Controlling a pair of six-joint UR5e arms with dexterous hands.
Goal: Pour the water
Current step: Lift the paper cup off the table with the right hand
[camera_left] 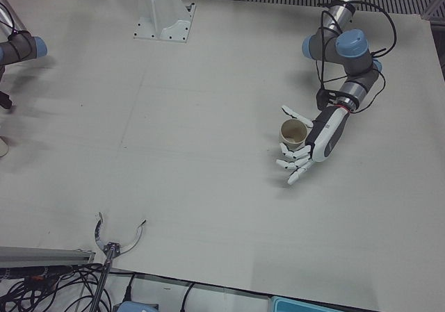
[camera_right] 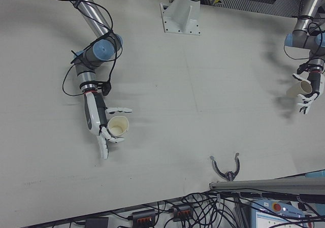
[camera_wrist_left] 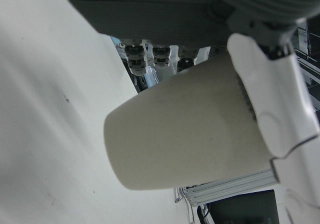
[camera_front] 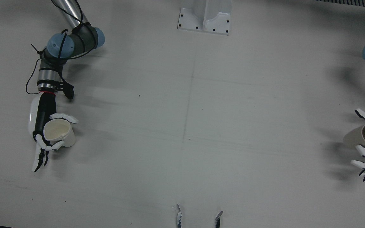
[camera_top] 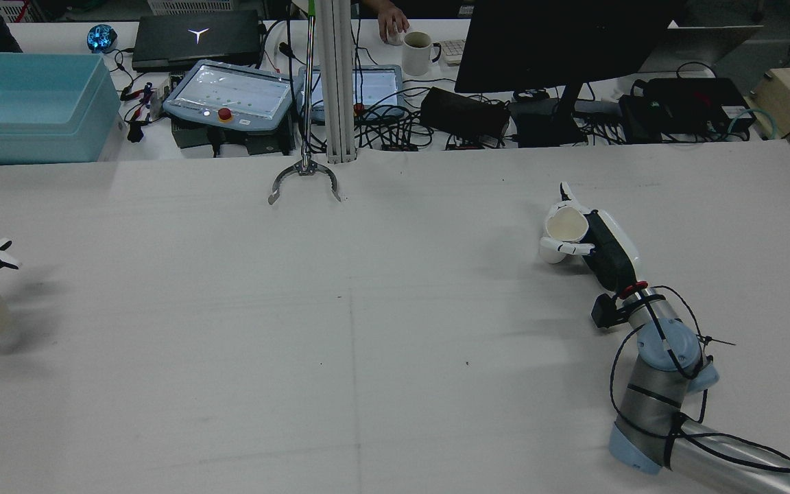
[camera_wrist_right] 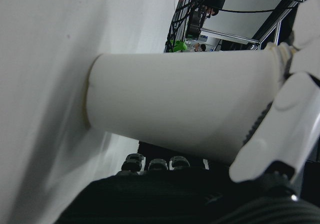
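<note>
Two paper cups are found on the table, one at each side and well apart. The right cup stands on the surface within the right hand; in the right hand view its base appears to rest on the table. Fingers are curled about its wall on two sides, while others point outward past it, so a partial hold is judged. The left cup is enclosed by the left hand, with fingers wrapped along its side. In the left hand view this cup appears tilted and possibly clear of the surface, though this cannot be confirmed.

No water can be made out in either cup. Both cups are judged to be grasped; nothing has been poured. Left to do: the cups must be brought together over the middle of the table, and one tipped over the other's mouth.
</note>
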